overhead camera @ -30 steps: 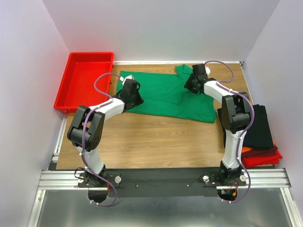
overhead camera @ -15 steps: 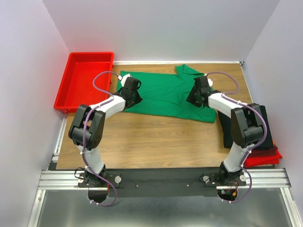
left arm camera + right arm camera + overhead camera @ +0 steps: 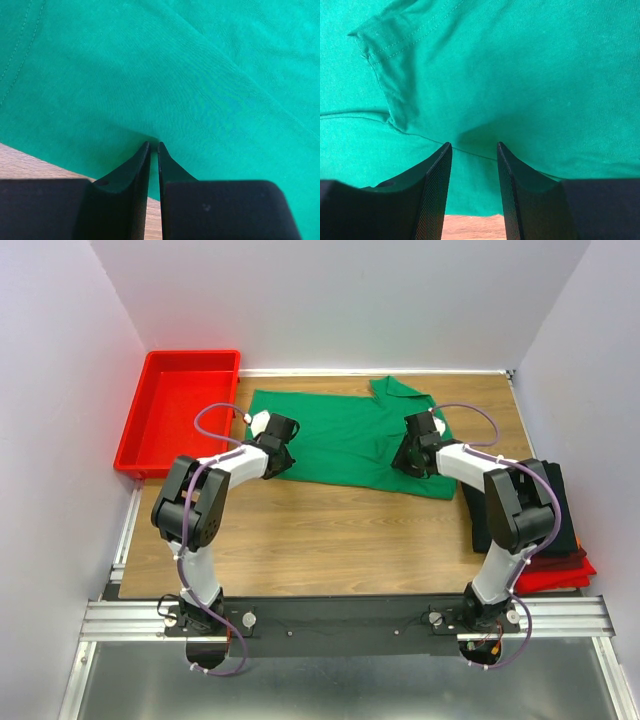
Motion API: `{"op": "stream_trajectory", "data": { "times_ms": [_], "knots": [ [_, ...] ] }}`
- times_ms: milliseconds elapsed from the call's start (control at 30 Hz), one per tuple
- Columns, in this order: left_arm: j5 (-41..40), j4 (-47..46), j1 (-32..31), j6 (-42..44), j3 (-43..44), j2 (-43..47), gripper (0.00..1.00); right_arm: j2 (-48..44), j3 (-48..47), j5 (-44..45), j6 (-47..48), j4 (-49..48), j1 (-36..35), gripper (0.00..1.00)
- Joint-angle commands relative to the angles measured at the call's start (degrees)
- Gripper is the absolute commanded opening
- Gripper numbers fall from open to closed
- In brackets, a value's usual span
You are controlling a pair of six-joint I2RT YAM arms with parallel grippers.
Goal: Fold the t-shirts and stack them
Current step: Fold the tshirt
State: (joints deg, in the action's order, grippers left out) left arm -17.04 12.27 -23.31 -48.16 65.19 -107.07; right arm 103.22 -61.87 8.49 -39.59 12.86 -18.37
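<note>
The right hand (image 3: pixel 472 148) has dropped back from the far edge of the green t-shirt (image 3: pixel 340 440), where it hovered a second ago, and now sits low over the cloth close to the near hem, its fingers (image 3: pixel 436 190) spread with green fabric showing in the gap. The left hand (image 3: pixel 152 146) has shifted only slightly along the shirt's near-left part; its fingers are pressed almost together, and the cloth lies smooth under their tips, not pinched between them. The shirt's far-left corner, flat a second ago, still lies flat. The garment is laid out across the far half of the worktop (image 3: pixel 330 530), its long axis running left to right, with one short sleeve (image 3: pixel 398 389) sticking out towards the back wall near the right end. Which end carries the collar cannot be told. Folded shirts are piled at the worktop's right edge, a black one (image 3: pixel 548 502) on top and a red one (image 3: pixel 560 575) beneath. A red tray (image 3: pixel 180 410) stands at the far left, just beside the green shirt.
</note>
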Motion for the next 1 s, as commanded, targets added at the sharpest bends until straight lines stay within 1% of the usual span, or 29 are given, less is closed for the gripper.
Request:
{"op": "stream_trajectory", "data": {
  "times_ms": [0,167,200,300,333,367,400,467,667,900,933,967],
  "knots": [
    [-2.65,1.97,0.28,-1.23,-2.51,-0.43,0.19,-0.04,1.65,2.32,-1.27,-0.91,-0.26,0.49],
    [-0.98,1.44,0.28,-1.58,-5.33,2.82,0.18,-1.88,5.08,1.62,-1.80,-0.91,-0.35,0.52],
    [-0.81,1.09,0.28,-1.76,-6.81,4.22,0.18,-3.19,6.74,1.62,-1.89,-0.91,-0.35,0.57],
    [0.07,1.00,0.28,-1.94,-9.81,6.07,0.15,-5.30,9.30,1.88,-1.89,-0.82,-0.35,0.63],
    [0.34,1.00,0.28,-2.02,-10.43,7.12,0.14,-6.53,10.09,1.79,-1.80,-0.82,-0.26,0.67],
    [0.86,0.91,0.28,-2.11,-12.09,7.83,0.13,-7.32,11.66,1.53,-1.80,-0.91,-0.26,0.67],
    [1.13,0.56,0.28,-2.11,-12.97,8.36,0.11,-7.94,12.38,1.35,-1.80,-0.91,-0.26,0.70],
    [2.18,0.39,0.02,-2.55,-14.64,10.64,0.10,-9.87,14.57,0.13,-1.89,-0.73,-0.26,0.70],
    [3.67,0.12,-2.17,-4.48,-23.77,18.38,0.08,-15.41,20.11,-3.82,-2.86,-0.47,-0.26,0.70],
    [5.87,0.03,-4.81,-7.03,-32.39,27.51,0.08,-28.67,30.04,-7.52,-5.92,2.33,-0.18,0.70],
    [6.31,-1.19,-5.51,-5.38,-32.93,29.70,0.03,-32.26,32.05,-8.13,-6.37,2.86,-0.26,0.70],
    [6.31,-1.29,-5.78,-4.67,-33.19,30.94,0.03,-33.86,32.85,-9.71,-6.81,3.48,-0.26,0.70]
  ]
}}
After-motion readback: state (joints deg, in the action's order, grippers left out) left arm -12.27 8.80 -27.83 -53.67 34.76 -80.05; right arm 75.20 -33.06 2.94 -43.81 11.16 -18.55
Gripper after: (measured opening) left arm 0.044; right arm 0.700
